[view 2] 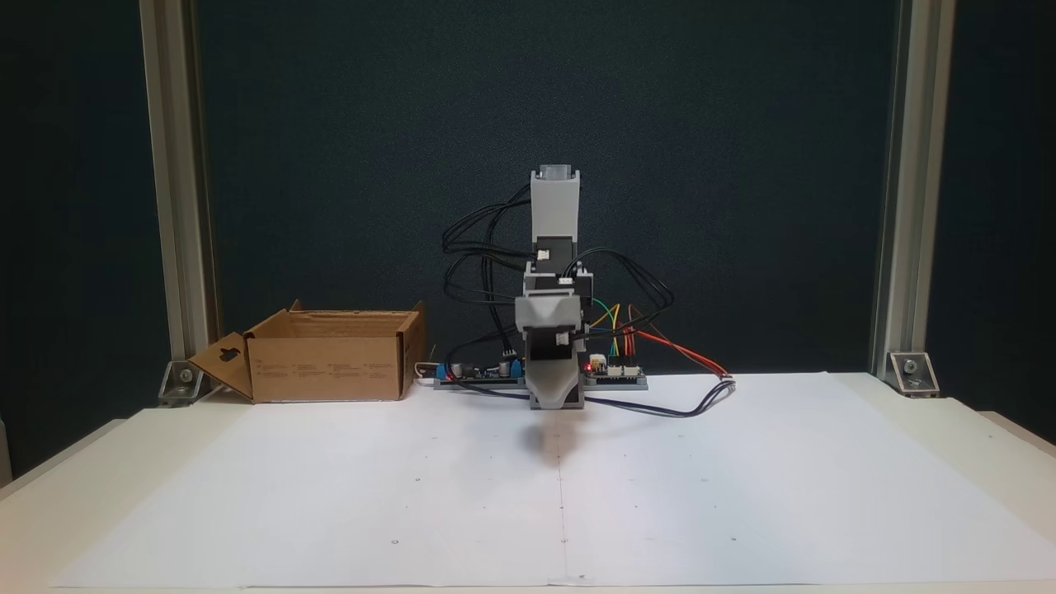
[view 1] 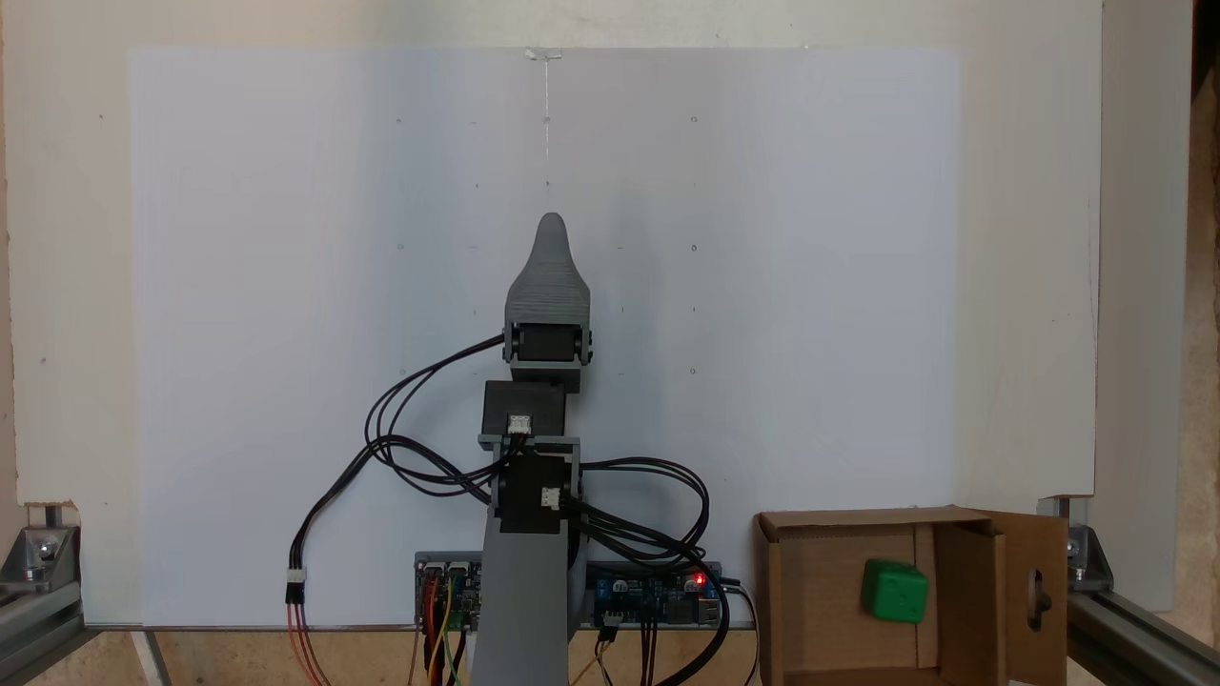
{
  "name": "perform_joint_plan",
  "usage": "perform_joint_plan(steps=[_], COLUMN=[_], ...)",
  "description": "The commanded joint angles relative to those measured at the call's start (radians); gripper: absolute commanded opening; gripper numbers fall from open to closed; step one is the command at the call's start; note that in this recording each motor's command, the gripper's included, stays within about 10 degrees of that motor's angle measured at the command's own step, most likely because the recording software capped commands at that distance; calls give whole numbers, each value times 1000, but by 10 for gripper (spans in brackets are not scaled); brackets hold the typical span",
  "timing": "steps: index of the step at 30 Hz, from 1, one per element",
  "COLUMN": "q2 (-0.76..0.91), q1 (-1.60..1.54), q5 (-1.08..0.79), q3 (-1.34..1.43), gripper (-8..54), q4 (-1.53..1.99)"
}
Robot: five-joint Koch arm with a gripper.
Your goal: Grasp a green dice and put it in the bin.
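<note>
grey plastic claw (view 1: 551, 229) hangs over the middle of the white paper sheet (view 1: 238, 286) on the desk, one tip showing, can't tell if spread or pressed together | brown corrugated cardboard bin (view 1: 810, 591) at lower right in a fixed view, flaps open | small bright green plastic dice (view 1: 894, 592) lies inside the bin, well apart from the claw

In a fixed view, the green dice (view 1: 894, 592) lies in the bin (view 1: 791, 581), lower right of the gripper (view 1: 552, 229).
</note>
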Motion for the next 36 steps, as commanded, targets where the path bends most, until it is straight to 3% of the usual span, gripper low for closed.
perform_joint_plan(steps=[1,16,36], q2=[110,112,109], q1=[-15,-9,-3], q5=[28,21,21], q3=[-12,152,258], gripper=[439,440,445], q4=[-165,-757,-778])
